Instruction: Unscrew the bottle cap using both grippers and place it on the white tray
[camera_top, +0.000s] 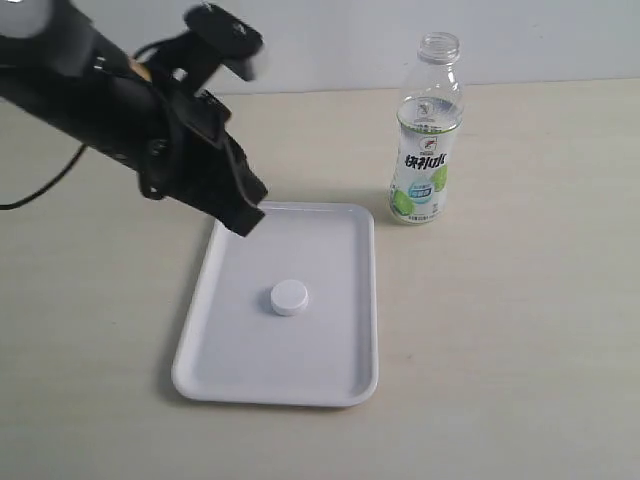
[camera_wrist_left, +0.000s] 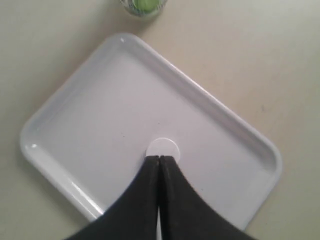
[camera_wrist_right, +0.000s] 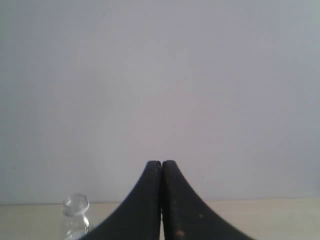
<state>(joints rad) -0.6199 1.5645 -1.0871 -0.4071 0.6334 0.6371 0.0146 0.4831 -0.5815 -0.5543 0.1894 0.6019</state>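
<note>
The white bottle cap (camera_top: 288, 297) lies flat near the middle of the white tray (camera_top: 340, 380). The clear bottle (camera_top: 427, 140) with a green-and-white label stands upright and capless on the table, beyond the tray's far right corner. My left gripper (camera_top: 246, 218) hangs shut and empty above the tray's far left part, apart from the cap. In the left wrist view its black fingertips (camera_wrist_left: 159, 159) partly cover the cap (camera_wrist_left: 162, 146) on the tray (camera_wrist_left: 60, 170). My right gripper (camera_wrist_right: 161, 164) is shut on nothing, raised, facing the wall; the bottle's open neck (camera_wrist_right: 75, 205) shows low beside it.
The beige table (camera_top: 520, 330) spreads around the tray. A pale wall (camera_top: 340, 40) runs behind the table's back edge. A black cable (camera_top: 40, 185) trails from the left arm at the far left.
</note>
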